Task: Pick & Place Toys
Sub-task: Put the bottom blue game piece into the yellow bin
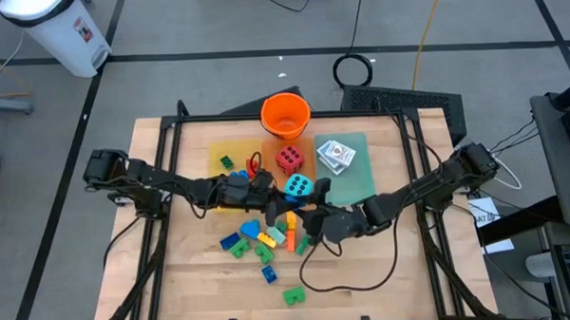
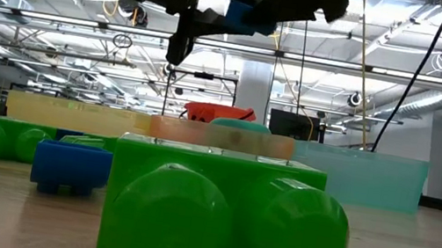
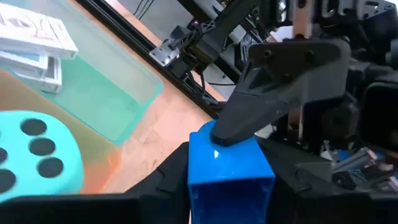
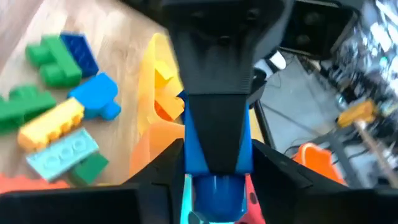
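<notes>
Both arms meet over mid-table, above the heap of loose bricks (image 1: 261, 239). Left gripper (image 1: 270, 191) and right gripper (image 1: 311, 221) sit nose to nose, and a blue brick (image 3: 229, 169) is shared between them.

Left wrist view: the blue brick stands between the left arm's own fingers, and a dark finger of the other arm presses on its far end. Right wrist view: the same brick (image 4: 214, 140) lies between the right fingers, with the opposite finger overlapping it. So both grippers are clenched on the blue brick (a hand-over, by my reading).

Doing it well: one side should let go only once the other's grip is square across the brick's flat faces; a pull before release would likely twist it loose over the heap. Which arm is giver I cannot tell.

Orientation: the brick's long axis appears to run along the line joining the two grippers, one end toward each wrist. It is held clear of the table, near the teal die (image 1: 298, 186).

Trays, red die (image 1: 288, 160), card packs (image 1: 336, 154) and orange bucket (image 1: 285, 115) lie beyond.
</notes>
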### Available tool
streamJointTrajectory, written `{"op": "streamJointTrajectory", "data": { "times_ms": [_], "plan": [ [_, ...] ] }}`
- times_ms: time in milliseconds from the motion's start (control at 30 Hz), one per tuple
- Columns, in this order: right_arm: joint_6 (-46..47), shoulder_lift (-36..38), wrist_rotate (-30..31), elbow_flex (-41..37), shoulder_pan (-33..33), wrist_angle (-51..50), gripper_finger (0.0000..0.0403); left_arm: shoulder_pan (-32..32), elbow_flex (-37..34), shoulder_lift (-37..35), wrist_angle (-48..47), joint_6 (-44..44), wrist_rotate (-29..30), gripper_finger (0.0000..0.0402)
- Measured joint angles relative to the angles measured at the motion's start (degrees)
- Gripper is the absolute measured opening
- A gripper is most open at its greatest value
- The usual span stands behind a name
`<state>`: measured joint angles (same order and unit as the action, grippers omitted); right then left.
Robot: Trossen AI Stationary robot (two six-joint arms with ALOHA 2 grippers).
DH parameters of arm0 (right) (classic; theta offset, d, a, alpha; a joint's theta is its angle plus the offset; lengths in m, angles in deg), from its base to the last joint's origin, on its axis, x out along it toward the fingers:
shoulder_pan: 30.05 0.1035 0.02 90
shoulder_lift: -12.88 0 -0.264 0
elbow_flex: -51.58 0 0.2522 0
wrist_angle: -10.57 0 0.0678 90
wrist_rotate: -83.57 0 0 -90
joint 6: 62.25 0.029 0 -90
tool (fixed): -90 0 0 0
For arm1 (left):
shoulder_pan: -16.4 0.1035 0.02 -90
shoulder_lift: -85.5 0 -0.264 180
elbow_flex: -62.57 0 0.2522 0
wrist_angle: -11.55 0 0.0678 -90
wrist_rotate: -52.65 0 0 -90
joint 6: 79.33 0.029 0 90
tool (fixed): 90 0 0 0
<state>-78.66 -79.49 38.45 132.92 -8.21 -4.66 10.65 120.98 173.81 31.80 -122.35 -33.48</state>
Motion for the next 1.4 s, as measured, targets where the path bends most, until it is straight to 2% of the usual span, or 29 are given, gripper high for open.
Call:
{"op": "streamJointTrajectory", "data": {
  "times_ms": [67, 200, 300, 433, 567, 733, 900, 1033, 1167, 1233, 1400],
  "plan": [
    [2.94, 0.36, 0.38, 0.0, 0.54, -0.55, 0.0162, 0.7, 0.0, -0.88, -0.73, 1.61, 0.02, 0.0133],
    [7.86, 4.73, 0.05, 0.06, 2.96, -8.71, 0.0197, 2.47, 0.02, -4.06, -6.11, 3.3, 1.39, 0.0133],
    [16.01, 9.1, -0.25, 0.02, 4.98, -17.54, 0.0207, 3.64, 0.02, -7.15, -15.69, 3.32, 7.16, 0.0133],
    [25.54, 13.85, 0.18, -1.12, 6.85, -24.27, 0.0207, 4.07, -0.02, -11.69, -27.67, 3.38, 17.45, 0.0133],
    [29.2, 17.67, 0.1, -6.83, 8.74, -22.93, 0.0198, 3.74, -0.07, -15.11, -43.2, -0.64, 29.85, 0.0133],
    [29.01, 20.92, 0.23, -16.23, 9.41, -13.14, 0.0186, 2.5, -0.07, -16.5, -61.57, -11.83, 37.27, 0.0133],
    [25.59, 21.94, 0.06, -22.92, 9.27, -1.62, 0.0175, 1.9, -0.07, -15.99, -73.54, -21.49, 39.09, 0.0133],
    [22.97, 21.9, -0.02, -25.36, 9.15, 4.07, 0.0171, 1.85, -0.07, -15.17, -77.69, -25.28, 39.15, 0.0133],
    [22.78, 21.88, 0.0, -25.66, 9.15, 4.52, 0.0171, 1.96, -0.07, -14.32, -78.72, -26.34, 39.12, 0.0139],
    [22.78, 21.9, 0.02, -25.66, 9.15, 4.63, 0.0171, 1.98, -0.07, -13.9, -78.72, -26.16, 38.65, 0.0165],
    [22.78, 21.88, 0.0, -25.66, 9.15, 5.14, 0.0171, 1.98, -0.09, -12.43, -78.89, -25.31, 38.12, 0.026]
  ]
}}
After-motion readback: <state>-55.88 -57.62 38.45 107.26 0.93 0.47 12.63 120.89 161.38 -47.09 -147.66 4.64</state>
